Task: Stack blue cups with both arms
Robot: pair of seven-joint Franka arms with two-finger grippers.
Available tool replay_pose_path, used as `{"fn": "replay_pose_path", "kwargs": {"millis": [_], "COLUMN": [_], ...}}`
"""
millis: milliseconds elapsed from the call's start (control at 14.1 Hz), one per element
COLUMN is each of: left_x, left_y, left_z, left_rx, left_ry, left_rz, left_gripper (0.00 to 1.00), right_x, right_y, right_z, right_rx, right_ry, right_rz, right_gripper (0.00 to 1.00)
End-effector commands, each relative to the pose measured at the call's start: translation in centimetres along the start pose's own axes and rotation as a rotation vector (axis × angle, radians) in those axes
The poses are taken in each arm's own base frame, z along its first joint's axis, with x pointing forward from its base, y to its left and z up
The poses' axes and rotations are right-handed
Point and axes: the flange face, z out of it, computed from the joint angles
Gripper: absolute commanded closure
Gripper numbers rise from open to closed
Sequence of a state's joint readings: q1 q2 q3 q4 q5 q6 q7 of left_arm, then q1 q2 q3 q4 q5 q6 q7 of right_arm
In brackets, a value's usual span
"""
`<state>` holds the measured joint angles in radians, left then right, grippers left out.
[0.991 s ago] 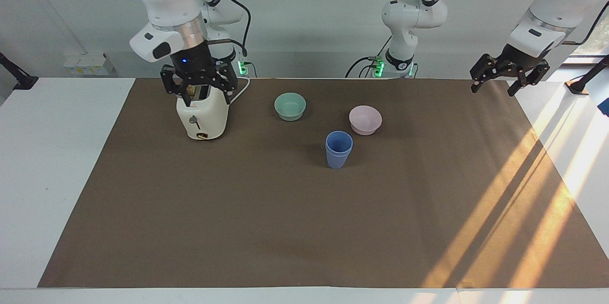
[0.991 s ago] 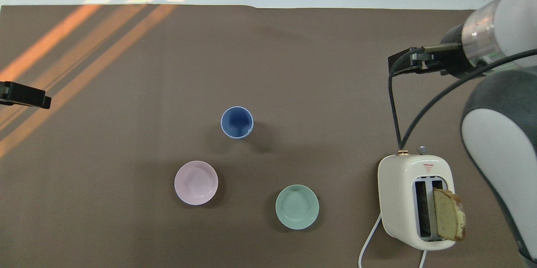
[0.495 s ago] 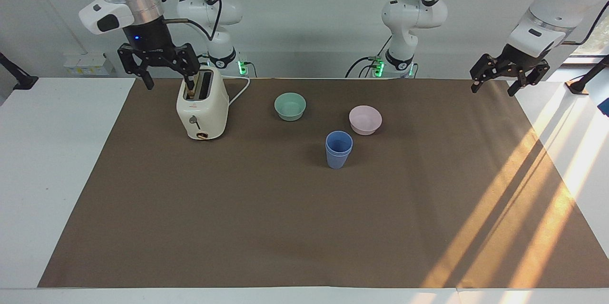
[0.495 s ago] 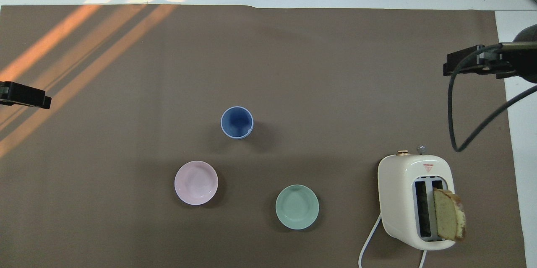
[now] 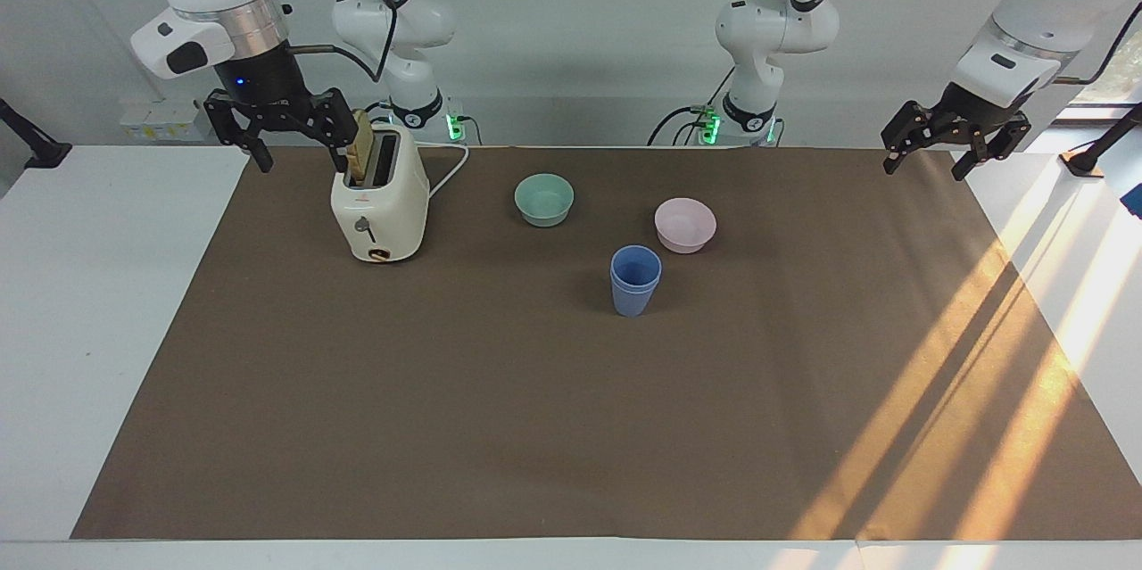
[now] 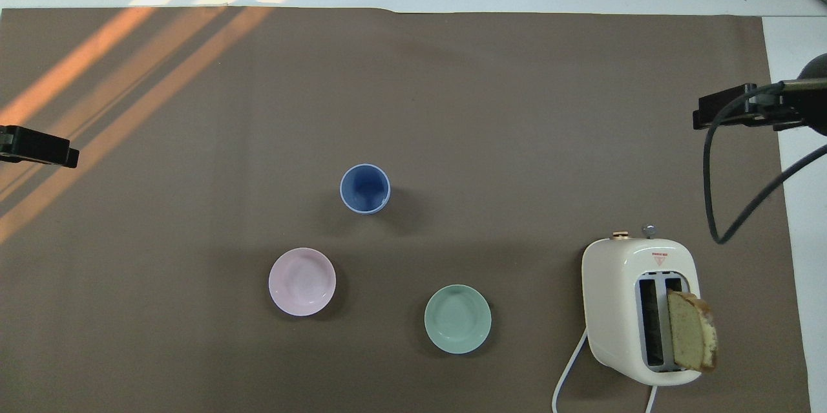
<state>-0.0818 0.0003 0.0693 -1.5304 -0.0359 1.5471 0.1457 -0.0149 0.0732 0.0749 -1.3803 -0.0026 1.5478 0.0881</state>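
The two blue cups (image 5: 635,280) stand upright near the middle of the brown mat, one nested inside the other; from above, the blue cups (image 6: 365,188) show a single rim. My right gripper (image 5: 302,163) hangs open and empty in the air beside the toaster, over the mat's edge at the right arm's end. In the overhead view only part of the right gripper (image 6: 730,109) shows. My left gripper (image 5: 928,163) waits open and empty over the mat's corner at the left arm's end, and its tip (image 6: 39,147) pokes into the overhead view. Neither gripper touches the cups.
A cream toaster (image 5: 379,206) holding a slice of bread (image 6: 691,330) stands at the right arm's end, its white cord trailing toward the robots. A mint-green bowl (image 5: 544,199) and a pale pink bowl (image 5: 685,224) sit nearer to the robots than the cups.
My right gripper has swung out toward the right arm's end of the table. The left arm and the cups have not moved.
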Motion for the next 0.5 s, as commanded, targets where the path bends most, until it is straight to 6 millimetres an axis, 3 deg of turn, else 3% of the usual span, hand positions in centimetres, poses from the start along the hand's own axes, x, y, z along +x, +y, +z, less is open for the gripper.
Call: {"fn": "replay_pose_path", "kwargs": {"millis": [0, 425], "left_x": [-0.62, -0.67], "left_y": [-0.20, -0.19], "left_z": [-0.40, -0.49], "left_rx": [0.015, 0.015], "left_ry": [-0.005, -0.003], "left_rz": [-0.007, -0.004], "left_gripper": [0.00, 0.00], "right_x": [-1.11, -1.08], "right_y": [1.25, 1.29], "right_z": [0.84, 0.67], "right_rx": [-0.011, -0.006], "right_ry": [-0.011, -0.010], "right_rz": [-0.001, 0.007], "right_gripper": [0.00, 0.00]}}
